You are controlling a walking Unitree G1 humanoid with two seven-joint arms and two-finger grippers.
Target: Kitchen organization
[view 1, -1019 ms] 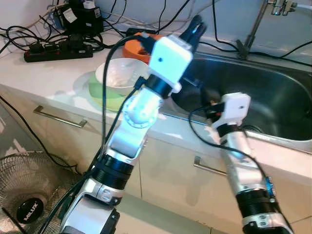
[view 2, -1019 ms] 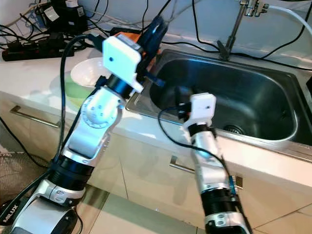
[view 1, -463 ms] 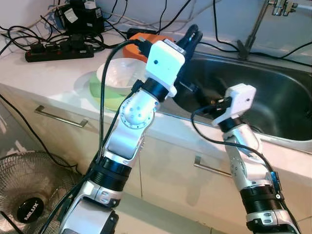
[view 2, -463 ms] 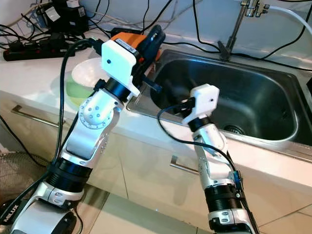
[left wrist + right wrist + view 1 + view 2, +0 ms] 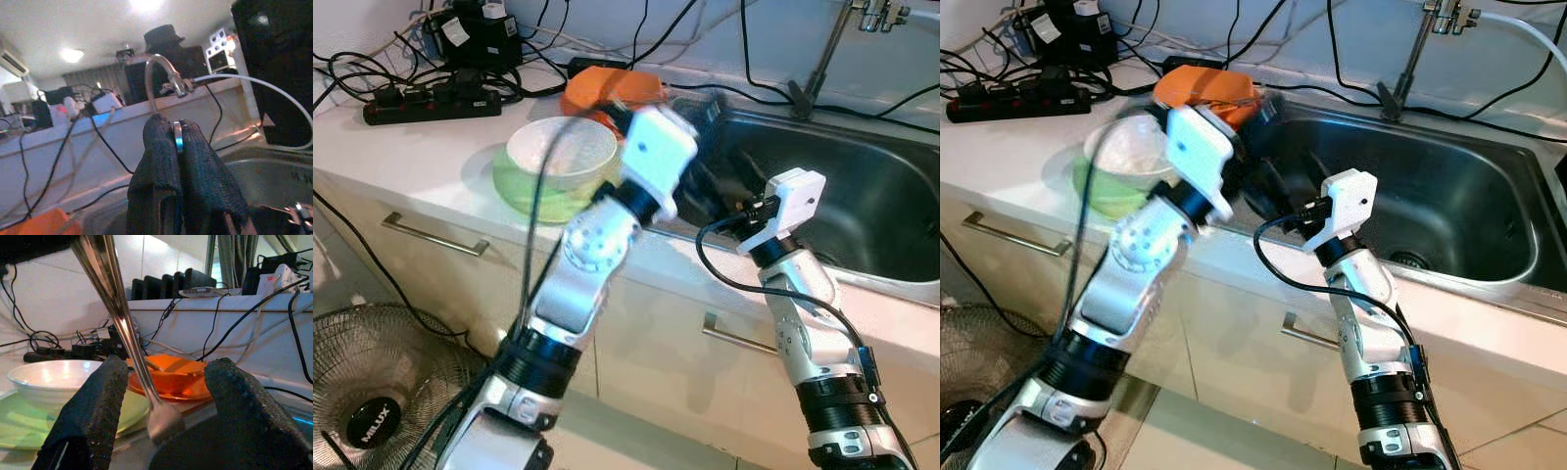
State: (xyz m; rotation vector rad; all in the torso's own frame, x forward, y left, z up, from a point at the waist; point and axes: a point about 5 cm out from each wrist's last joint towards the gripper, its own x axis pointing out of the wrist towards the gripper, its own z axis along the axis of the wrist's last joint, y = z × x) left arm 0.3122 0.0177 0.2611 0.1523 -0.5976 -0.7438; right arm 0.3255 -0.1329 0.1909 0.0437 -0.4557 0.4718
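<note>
Right wrist view: spoon [image 5: 122, 328] steeply tilted.

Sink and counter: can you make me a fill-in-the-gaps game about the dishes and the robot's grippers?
1. The white bowl sits on a larger plate whose colour is ___.
2. The orange dish lies on the counter next to the steel ___.
3. The right gripper has its fingers ___ on either side of a metal utensil.
4. The left gripper is ___ on that utensil.

Missing words: green; sink; open; shut
</note>
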